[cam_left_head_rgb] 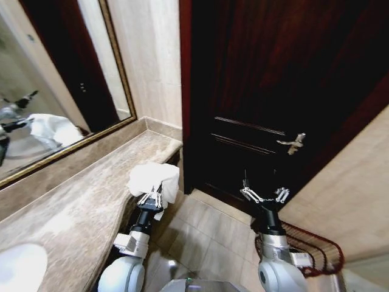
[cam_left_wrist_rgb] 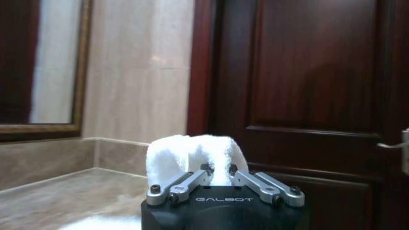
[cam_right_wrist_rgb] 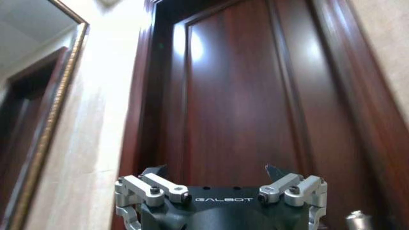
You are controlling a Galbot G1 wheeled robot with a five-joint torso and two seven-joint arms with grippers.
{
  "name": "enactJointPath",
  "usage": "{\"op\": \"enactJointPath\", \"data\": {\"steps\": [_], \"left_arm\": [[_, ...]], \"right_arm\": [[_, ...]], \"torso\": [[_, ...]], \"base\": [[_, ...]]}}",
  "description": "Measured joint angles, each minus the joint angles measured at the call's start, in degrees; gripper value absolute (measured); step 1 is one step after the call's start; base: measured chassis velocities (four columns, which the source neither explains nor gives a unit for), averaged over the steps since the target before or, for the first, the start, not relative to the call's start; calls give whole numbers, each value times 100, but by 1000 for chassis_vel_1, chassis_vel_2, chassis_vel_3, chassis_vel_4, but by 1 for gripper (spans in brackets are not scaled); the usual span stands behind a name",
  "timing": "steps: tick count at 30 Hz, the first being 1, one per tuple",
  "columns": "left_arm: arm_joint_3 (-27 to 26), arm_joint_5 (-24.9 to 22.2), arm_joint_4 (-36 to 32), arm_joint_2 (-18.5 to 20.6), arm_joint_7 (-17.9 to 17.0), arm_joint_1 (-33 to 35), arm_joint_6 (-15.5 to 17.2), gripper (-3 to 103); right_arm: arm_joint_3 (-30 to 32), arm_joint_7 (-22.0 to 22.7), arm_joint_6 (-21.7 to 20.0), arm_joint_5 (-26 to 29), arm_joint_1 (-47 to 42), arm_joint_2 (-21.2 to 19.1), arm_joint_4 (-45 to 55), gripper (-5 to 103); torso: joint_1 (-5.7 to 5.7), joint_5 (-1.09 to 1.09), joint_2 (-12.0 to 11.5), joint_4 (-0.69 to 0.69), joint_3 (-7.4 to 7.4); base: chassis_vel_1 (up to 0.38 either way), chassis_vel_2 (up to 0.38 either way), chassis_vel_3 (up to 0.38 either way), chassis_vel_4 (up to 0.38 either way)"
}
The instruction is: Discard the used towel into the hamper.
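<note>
The counter [cam_left_head_rgb: 79,207] runs along the left under the mirror [cam_left_head_rgb: 55,79], the door [cam_left_head_rgb: 273,91] stands ahead, the towel [cam_left_head_rgb: 155,179] is held up in the left end effector by the counter's front edge, and the hamper [cam_left_head_rgb: 316,249] sits on the floor at the right.

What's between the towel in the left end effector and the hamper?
In the head view, bare floor tiles and the open right end effector lie between the towel and hamper.
</note>
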Motion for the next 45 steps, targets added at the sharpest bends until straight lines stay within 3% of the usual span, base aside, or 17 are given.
{"op": "enactJointPath", "data": {"steps": [45], "left_arm": [[-5,-30,282,0,107,-122,16,6]], "right_arm": [[16,352,-43,-316,138,3,118,100]], "torso": [[0,0,0,0,0]], "base": [[-121,-122,-121,-123]]}}
